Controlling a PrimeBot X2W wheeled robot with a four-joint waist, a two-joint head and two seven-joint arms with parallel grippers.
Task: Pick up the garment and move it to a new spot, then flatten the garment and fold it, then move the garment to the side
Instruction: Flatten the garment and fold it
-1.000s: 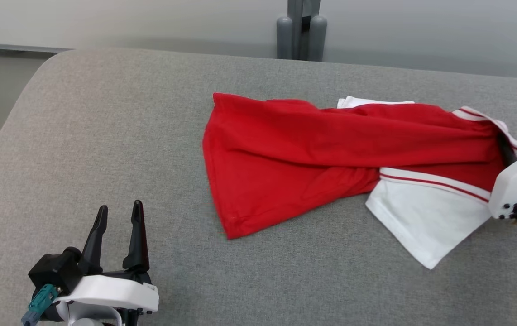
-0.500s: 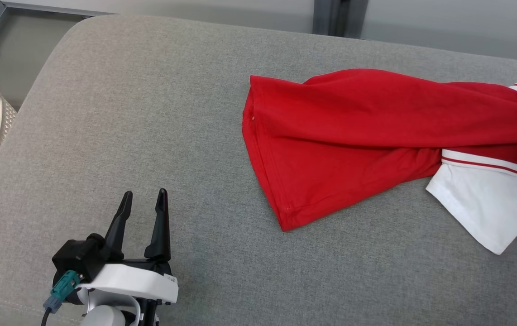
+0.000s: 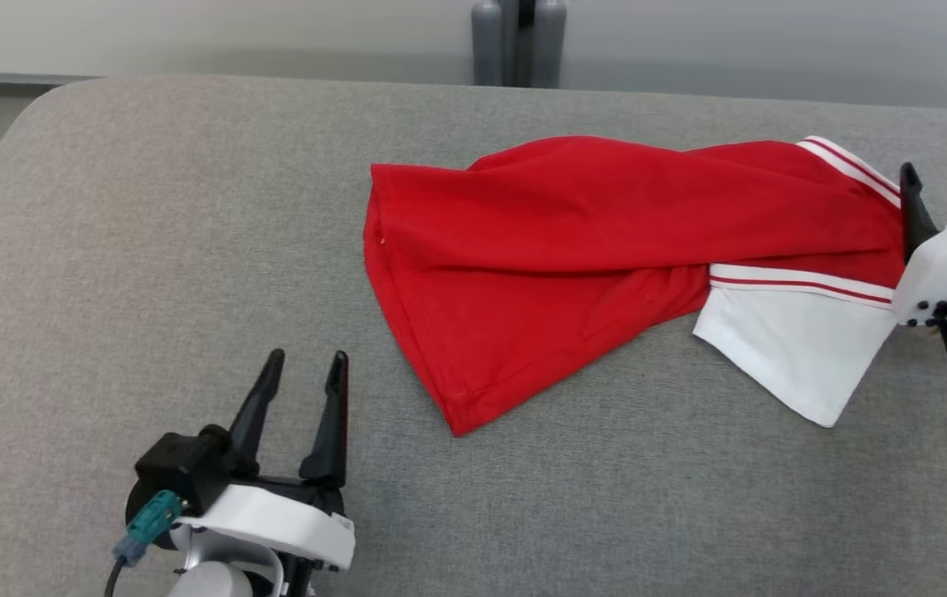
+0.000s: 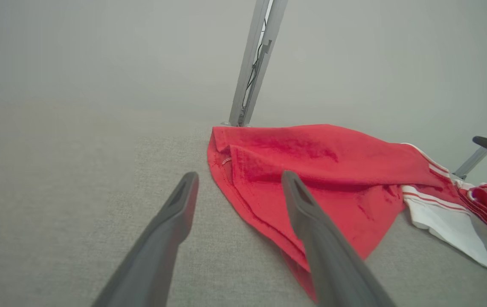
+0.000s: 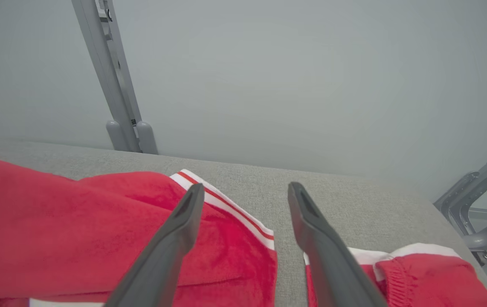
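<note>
The red-and-white garment [image 3: 573,249] lies rumpled across the grey surface [image 3: 150,232], its long axis running left to right. The right claw [image 3: 944,170] hovers at its striped right end, fingers spread, gripping nothing. The left claw [image 3: 308,356], also spread and empty, has the red hem corner just ahead to its right. A grey post [image 3: 517,41] stands beyond the far edge, out of the way.

Two red-and-white garments [image 3: 573,249]. Two claws: left claw [image 3: 306,358], right claw [image 3: 944,170]. One grey padded surface [image 3: 150,249].
</note>
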